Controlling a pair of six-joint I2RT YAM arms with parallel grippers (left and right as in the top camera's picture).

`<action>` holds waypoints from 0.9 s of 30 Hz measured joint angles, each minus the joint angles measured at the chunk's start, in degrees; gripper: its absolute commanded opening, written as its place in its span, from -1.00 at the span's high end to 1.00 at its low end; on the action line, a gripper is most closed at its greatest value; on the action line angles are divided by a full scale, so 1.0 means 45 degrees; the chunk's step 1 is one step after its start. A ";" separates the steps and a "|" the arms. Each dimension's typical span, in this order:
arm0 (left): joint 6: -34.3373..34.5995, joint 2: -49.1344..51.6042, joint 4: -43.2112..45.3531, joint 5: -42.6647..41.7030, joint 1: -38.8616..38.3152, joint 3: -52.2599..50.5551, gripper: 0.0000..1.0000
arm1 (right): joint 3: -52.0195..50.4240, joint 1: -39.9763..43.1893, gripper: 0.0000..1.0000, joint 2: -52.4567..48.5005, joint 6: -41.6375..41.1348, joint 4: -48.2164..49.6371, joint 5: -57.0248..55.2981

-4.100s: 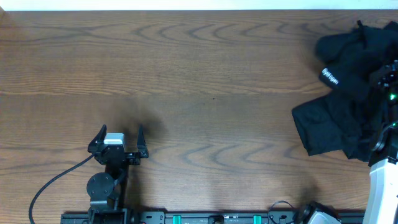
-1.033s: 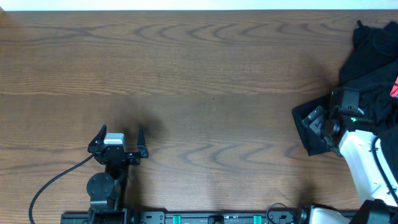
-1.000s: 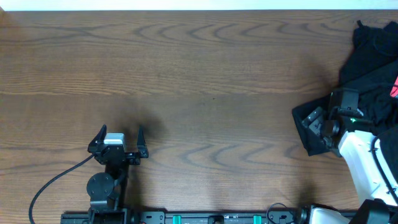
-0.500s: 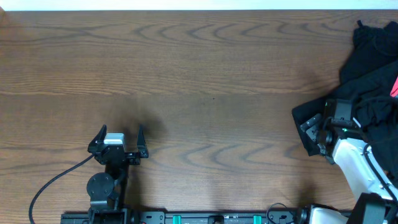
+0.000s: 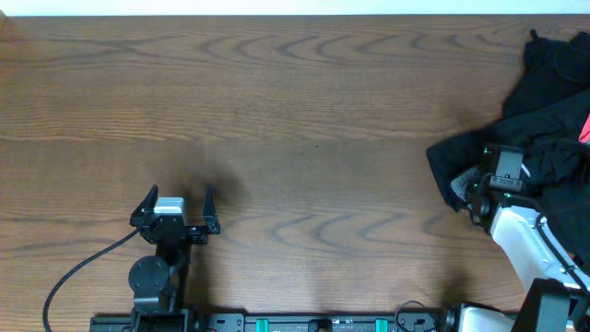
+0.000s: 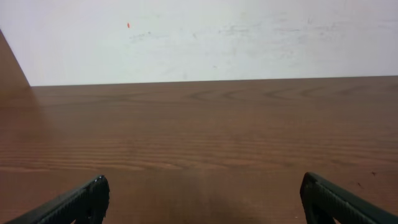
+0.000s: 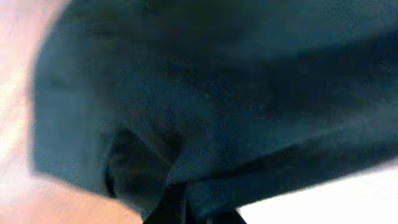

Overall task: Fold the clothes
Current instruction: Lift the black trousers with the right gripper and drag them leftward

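Note:
The clothes (image 5: 544, 101) are a pile of wrinkled black fabric at the table's far right edge, with a small pink part (image 5: 584, 129) showing. My right gripper (image 5: 466, 189) sits at the pile's lower left corner, shut on a fold of a black garment (image 5: 447, 159). In the right wrist view the black garment (image 7: 205, 93) fills the frame and is pinched between the closed jaws of the right gripper (image 7: 189, 208). My left gripper (image 5: 177, 205) is open and empty, low on the left side of the table and far from the clothes. In the left wrist view, the left gripper (image 6: 202, 199) has only bare wood between its fingertips (image 6: 93, 193).
The brown wooden table (image 5: 304, 120) spreads between the two arms. A black cable (image 5: 83, 267) curves from the left gripper toward the front edge. A white wall (image 6: 205, 37) stands behind the table's far edge.
My right gripper came down onto the pile's lower left corner and moved left and down. The black garment's corner has shifted a little left with it. The left arm has not moved.

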State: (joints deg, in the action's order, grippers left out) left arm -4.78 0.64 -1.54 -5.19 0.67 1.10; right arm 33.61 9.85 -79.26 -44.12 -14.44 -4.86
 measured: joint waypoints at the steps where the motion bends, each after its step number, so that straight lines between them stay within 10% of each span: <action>1: 0.0000 0.0000 0.0005 0.0000 0.0000 0.0000 -0.96 | -0.0010 0.0000 0.97 -0.0010 0.0321 0.0515 0.0432; 11: 0.0000 0.0000 0.0005 0.0000 0.0000 0.0000 -0.96 | 0.1214 -0.0801 0.97 -0.0087 0.1239 0.3740 0.4930; 27: 0.0000 0.0000 0.0005 0.0005 0.0000 0.0000 -0.96 | 0.5795 -0.7465 0.82 -0.0189 0.1044 0.3871 0.4595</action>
State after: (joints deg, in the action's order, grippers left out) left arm -4.78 0.64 -1.52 -5.17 0.67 1.10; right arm 59.68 -23.75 -80.12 -39.42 2.98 15.81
